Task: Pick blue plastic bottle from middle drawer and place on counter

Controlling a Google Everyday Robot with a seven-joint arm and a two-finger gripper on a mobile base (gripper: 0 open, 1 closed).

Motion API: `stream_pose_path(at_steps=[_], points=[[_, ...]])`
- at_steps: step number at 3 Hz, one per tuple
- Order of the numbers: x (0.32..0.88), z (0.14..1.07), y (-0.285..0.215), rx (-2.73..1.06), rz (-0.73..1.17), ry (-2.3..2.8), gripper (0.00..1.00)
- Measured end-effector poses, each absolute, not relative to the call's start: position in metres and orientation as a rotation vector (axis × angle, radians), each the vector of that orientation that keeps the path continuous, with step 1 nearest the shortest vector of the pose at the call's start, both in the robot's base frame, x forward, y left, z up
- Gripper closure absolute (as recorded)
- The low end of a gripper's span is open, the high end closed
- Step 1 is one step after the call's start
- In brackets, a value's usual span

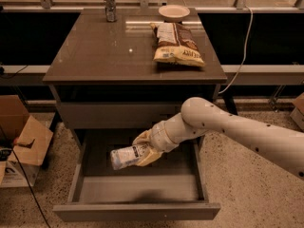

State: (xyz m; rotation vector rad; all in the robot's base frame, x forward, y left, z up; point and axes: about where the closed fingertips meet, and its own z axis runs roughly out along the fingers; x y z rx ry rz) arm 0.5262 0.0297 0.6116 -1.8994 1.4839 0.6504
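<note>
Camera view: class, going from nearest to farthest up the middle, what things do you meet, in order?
middle drawer front panel → blue plastic bottle, held in the gripper above the drawer floor → counter → chip bag → pale dish at the counter's back edge.

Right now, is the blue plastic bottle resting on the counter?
No, the blue plastic bottle is in the gripper, over the floor of the open middle drawer, below the counter.
</note>
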Motion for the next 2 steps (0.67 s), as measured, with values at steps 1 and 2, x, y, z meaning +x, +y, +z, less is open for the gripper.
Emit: stream_pose_path(at_steps=[1, 2], points=[[0.533, 0.646, 0.022, -1.935, 0.539, 1.449, 1.00], [0.535, 0.683, 0.011, -1.949, 0.434, 1.427, 1.00]])
